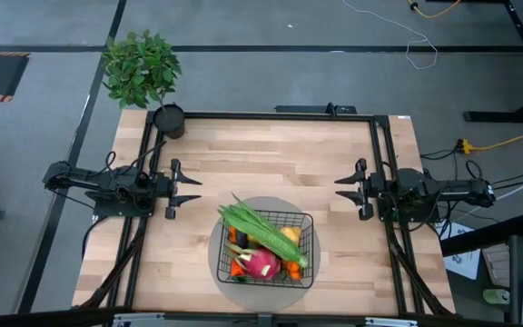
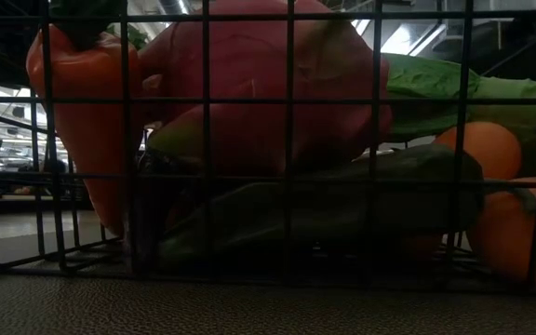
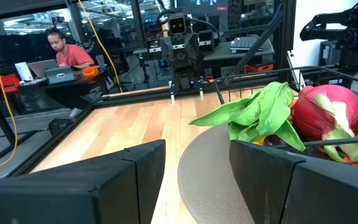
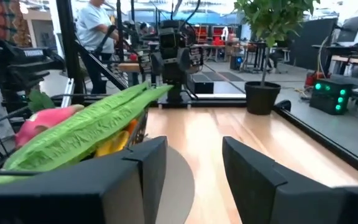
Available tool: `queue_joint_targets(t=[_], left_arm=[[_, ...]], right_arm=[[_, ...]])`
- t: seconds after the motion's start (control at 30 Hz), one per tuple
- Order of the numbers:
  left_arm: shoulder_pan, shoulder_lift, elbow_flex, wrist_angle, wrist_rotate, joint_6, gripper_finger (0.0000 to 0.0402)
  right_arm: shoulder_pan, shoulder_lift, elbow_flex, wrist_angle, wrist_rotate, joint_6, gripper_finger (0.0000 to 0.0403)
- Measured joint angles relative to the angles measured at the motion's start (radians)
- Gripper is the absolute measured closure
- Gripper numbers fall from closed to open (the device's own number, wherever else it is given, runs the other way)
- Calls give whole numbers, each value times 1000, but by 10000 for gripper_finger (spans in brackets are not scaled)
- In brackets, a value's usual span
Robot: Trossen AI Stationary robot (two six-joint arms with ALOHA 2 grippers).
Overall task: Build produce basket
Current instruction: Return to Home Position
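Black wire basket (image 1: 303, 217), six o'clock on bench (image 1: 271, 154), filled with dragon fruit (image 1: 261, 263), green husk (image 1: 260, 228), carrot (image 2: 87, 140); left hand (image 1: 189, 189) at nine, right hand (image 1: 345, 187) at three, both released, empty; homing apparently finishing, only parking remains.

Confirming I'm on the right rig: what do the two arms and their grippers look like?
The left arm and right arm are black, built of chunky jointed segments, with black cables looping beside them. The left gripper and right gripper each have two black fingers, broad, flat-faced and matte up close. No markings are readable.
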Motion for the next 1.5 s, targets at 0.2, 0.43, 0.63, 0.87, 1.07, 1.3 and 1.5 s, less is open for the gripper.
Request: queue_joint_targets(t=[0.2,0.43,0.63,0.87,1.07,1.3,1.5], left_arm=[[0,0,0,0,0,0,232],[0,0,0,0,0,0,232],[0,0,0,0,0,0,232],[0,0,0,0,0,0,232],[0,0,0,0,0,0,232],[0,0,0,0,0,0,232],[0,0,0,0,0,0,232]], right_arm=[[-14,3,0,-3,-2,-51,247],[-14,3,0,-3,-2,-53,247],[-14,3,0,-3,-2,-53,247],[-14,3,0,-3,-2,-53,247],[-14,3,0,-3,-2,-53,247],[-14,3,0,-3,-2,-53,247],[-14,3,0,-3,-2,-53,247]])
